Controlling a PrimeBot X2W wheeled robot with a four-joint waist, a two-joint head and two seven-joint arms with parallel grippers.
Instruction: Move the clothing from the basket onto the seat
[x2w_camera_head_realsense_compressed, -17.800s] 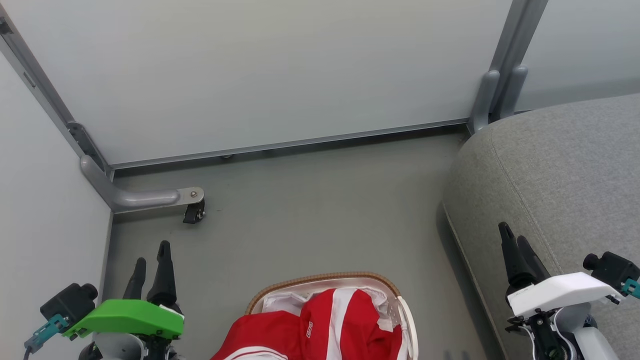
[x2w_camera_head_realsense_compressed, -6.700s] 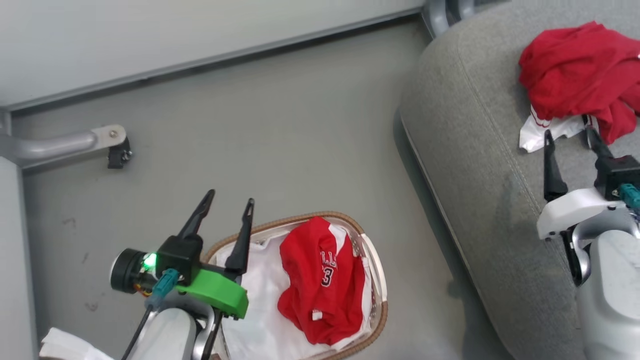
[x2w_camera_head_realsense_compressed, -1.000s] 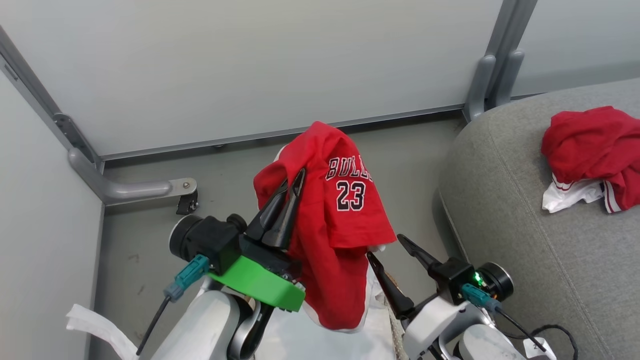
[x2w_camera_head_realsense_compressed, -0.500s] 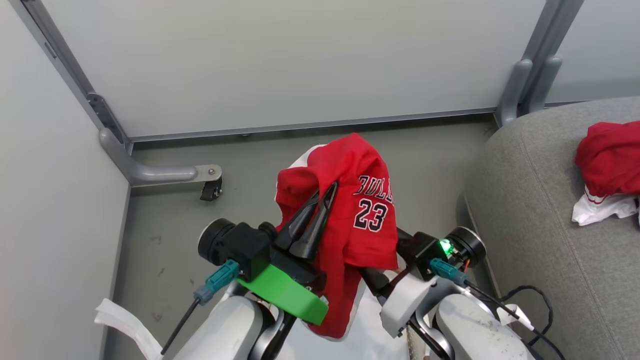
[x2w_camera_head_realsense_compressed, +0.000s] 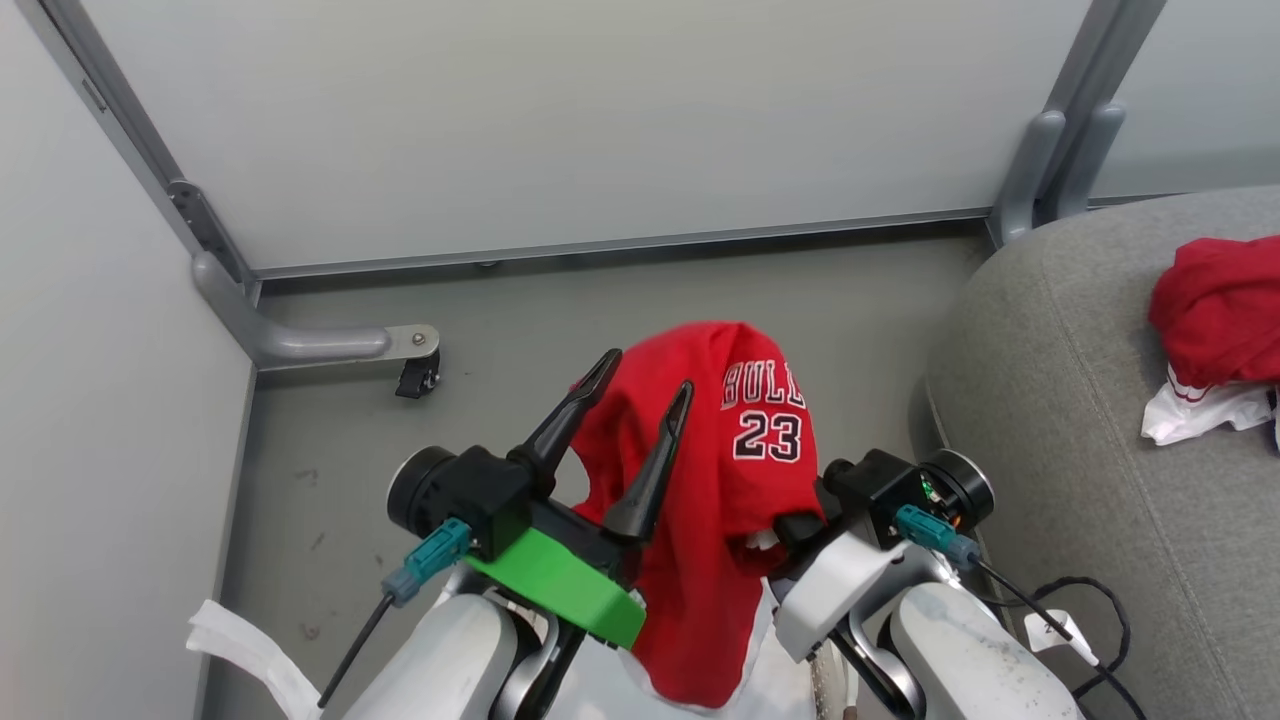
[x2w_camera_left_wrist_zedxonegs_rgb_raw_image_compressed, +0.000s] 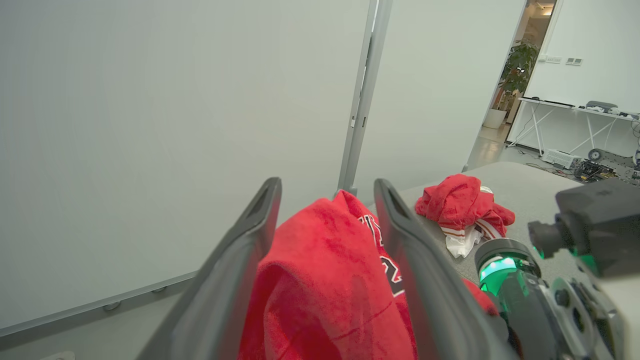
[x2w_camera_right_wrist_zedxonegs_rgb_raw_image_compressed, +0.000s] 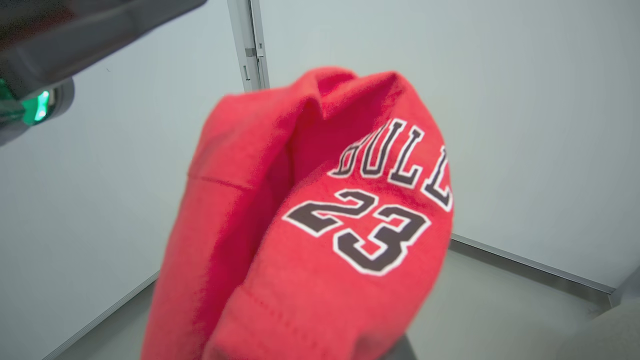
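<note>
The red jersey (x2w_camera_head_realsense_compressed: 720, 500) with the number 23 hangs in the air above the floor, between the two arms. It is out of the basket, of which a small piece of rim (x2w_camera_head_realsense_compressed: 828, 682) shows at the bottom edge, and it is not yet on the couch (x2w_camera_head_realsense_compressed: 1080, 430). The left gripper (x2w_camera_head_realsense_compressed: 640, 385) has its two fingers spread wide. In the left wrist view the cloth bulges up between them, but they do not squeeze it. The right gripper (x2w_camera_head_realsense_compressed: 865, 485) is pushed in under the cloth from the couch side. Its fingers are closed on the jersey. This looks like a passing of the jersey from the left arm to the right one, probably because the couch is on the right. Another red garment (x2w_camera_head_realsense_compressed: 1210, 310) already lies on the couch, well apart from the jersey.
</note>
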